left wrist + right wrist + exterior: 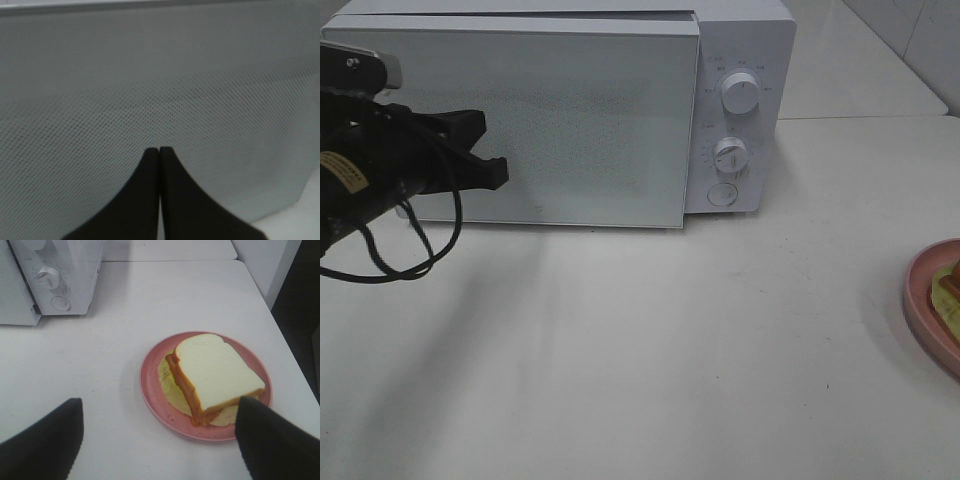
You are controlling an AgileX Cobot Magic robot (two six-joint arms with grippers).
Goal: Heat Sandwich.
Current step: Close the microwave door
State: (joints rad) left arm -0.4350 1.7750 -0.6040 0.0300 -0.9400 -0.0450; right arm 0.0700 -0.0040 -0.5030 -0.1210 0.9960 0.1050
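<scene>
Left gripper (498, 172), pressed together, is being held at the microwave (745, 60) door (590, 120), likely for opening; right gripper (160, 440) is being kept spread above the sandwich (215, 375), sitting on the plate (150, 385) far right.

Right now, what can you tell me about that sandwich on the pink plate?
The sandwich is square, with soft-looking white bread and a tan crust. An orange-brown filling shows along its edges, and a pale yellow-green leaf spreads out under it. It lies flat, whole and slightly askew on a round pink plate on the white table. Nothing else touches it. In the high view only a sliver shows at the right edge.
</scene>
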